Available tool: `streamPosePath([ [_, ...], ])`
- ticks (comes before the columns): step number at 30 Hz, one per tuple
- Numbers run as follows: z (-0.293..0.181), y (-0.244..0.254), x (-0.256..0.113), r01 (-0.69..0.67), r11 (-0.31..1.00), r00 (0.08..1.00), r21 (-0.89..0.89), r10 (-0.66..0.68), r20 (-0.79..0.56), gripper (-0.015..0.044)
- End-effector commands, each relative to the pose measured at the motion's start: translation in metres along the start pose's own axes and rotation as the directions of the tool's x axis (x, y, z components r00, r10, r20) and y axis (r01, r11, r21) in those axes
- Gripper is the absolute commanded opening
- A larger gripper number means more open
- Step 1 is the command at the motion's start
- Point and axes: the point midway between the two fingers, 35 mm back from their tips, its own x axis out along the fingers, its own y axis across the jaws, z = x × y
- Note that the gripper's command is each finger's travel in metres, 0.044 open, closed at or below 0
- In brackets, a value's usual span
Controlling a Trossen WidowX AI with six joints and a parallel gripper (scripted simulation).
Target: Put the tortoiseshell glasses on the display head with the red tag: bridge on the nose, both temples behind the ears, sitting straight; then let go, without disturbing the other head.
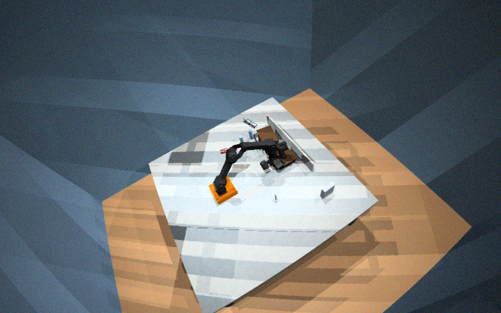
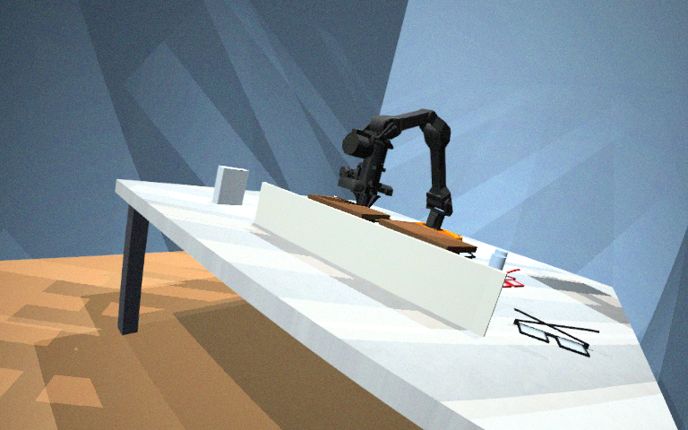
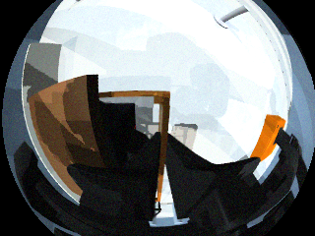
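My gripper [image 3: 161, 136] [image 2: 369, 202] is shut on a temple of the tortoiseshell glasses [image 3: 165, 110]. Their front bar runs left in the wrist view, to the dark side of one brown-topped display head [image 3: 74, 128] [image 1: 290, 158] [image 2: 337, 203]. The far end of the front is hidden there. I cannot tell whether the glasses touch the head. A tiny red speck shows on its dark side; the tag is not clear. The other brown-topped head [image 1: 266, 133] [image 2: 425, 235] stands beside it, with a dark frame at its outer side.
A long pale panel [image 1: 291, 141] [image 2: 375, 258] stands behind the heads. Black glasses [image 1: 249, 122] [image 2: 550, 338], red glasses [image 1: 224, 150] [image 2: 514, 281] and two bluish cylinders lie or stand beyond the other head. A grey box [image 1: 327, 190] [image 2: 230, 186] and a small post [image 1: 275, 197] [image 3: 233, 17] stand on the opposite side.
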Motion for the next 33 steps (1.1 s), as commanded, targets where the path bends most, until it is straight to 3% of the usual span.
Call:
streamPosePath([
  [1, 0.0001, 0.0036, 0.0015, 0.006, 1.000, 1.000, 0.004, -0.006, 0.000, 0.0000],
  [33, 0.0001, 0.0083, 0.0087, 0.005, 1.000, 1.000, 0.004, -0.005, 0.000, 0.0000],
])
